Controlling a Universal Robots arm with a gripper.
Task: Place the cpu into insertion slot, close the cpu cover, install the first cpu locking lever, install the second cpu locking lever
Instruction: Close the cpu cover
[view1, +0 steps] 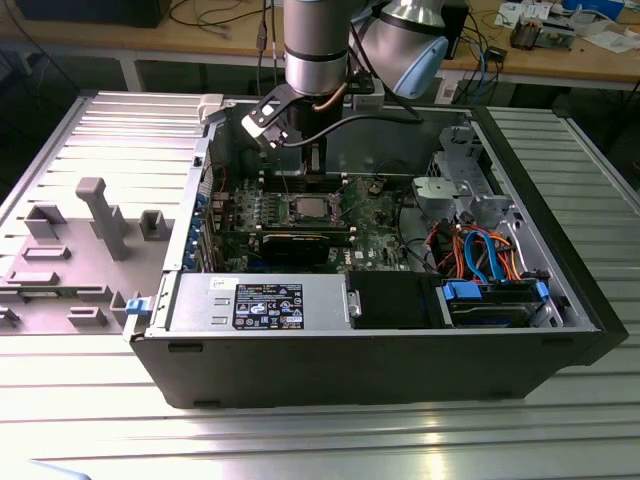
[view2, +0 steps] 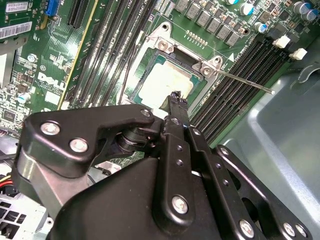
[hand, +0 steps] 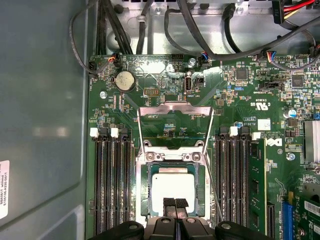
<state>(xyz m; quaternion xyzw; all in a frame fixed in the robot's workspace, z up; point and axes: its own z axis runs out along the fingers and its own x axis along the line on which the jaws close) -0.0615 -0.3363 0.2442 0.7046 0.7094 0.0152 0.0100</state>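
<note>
The cpu (hand: 173, 186) lies flat in the insertion slot (hand: 172, 156) on the green motherboard (view1: 385, 215), its silver top showing; the second wrist view has the cpu (view2: 161, 82) too. The cpu cover (hand: 175, 107) stands swung open beyond the socket, and the green board shows through its window. A thin locking lever (view2: 245, 81) sticks out loose from the socket's corner. My gripper (hand: 174, 204) hangs just over the near edge of the cpu, shut, with nothing between its black fingers. In the exterior view the gripper (view1: 315, 165) reaches down into the open computer case over the socket (view1: 310, 208).
Memory slots (hand: 112, 185) run along both sides of the socket. A long black card (view1: 295, 243) lies in front of it. A power supply box (view1: 265, 300), a blue drive caddy (view1: 490, 300) and orange and blue cables (view1: 480, 250) sit nearby. A grey fixture (view1: 100, 215) stands outside the case.
</note>
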